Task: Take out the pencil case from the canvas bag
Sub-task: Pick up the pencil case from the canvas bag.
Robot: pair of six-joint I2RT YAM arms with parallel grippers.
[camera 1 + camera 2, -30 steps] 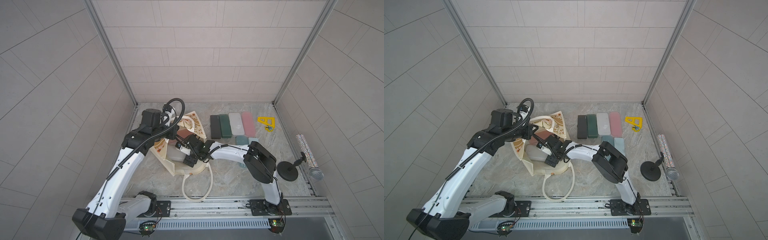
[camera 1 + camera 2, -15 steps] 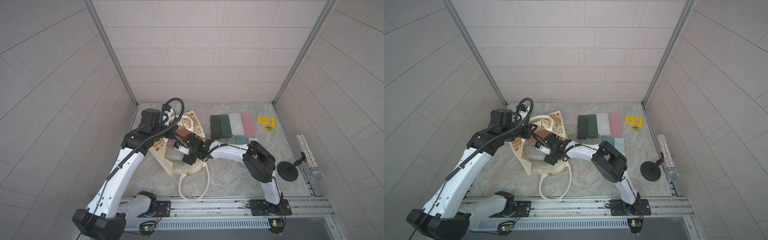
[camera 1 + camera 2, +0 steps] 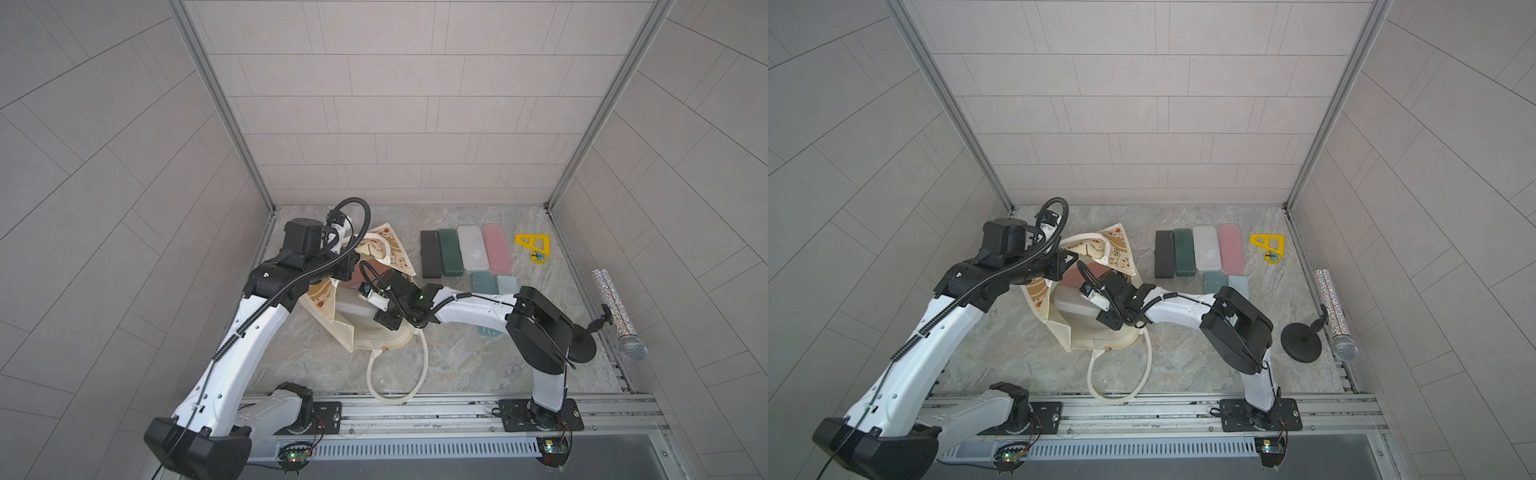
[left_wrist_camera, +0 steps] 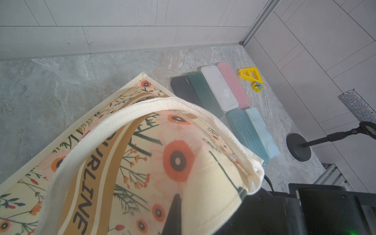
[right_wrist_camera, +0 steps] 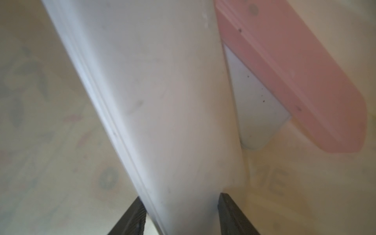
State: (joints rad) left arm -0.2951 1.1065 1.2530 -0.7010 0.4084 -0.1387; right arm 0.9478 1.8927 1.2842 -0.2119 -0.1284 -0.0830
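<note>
My left gripper [image 3: 353, 265] pinches the rim of the canvas bag [image 3: 376, 338] near the left edge of the bench [image 3: 465, 365] — inside it, my right gripper [image 5: 180, 200] straddles the white pencil case [image 5: 173, 101]; whether it grips, I cannot tell.

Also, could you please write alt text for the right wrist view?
A white pencil case fills the blurred frame, black fingers of the right gripper against both its long edges. A pink pencil case lies beyond it, overlapping a second white case, all inside the canvas bag.
</note>
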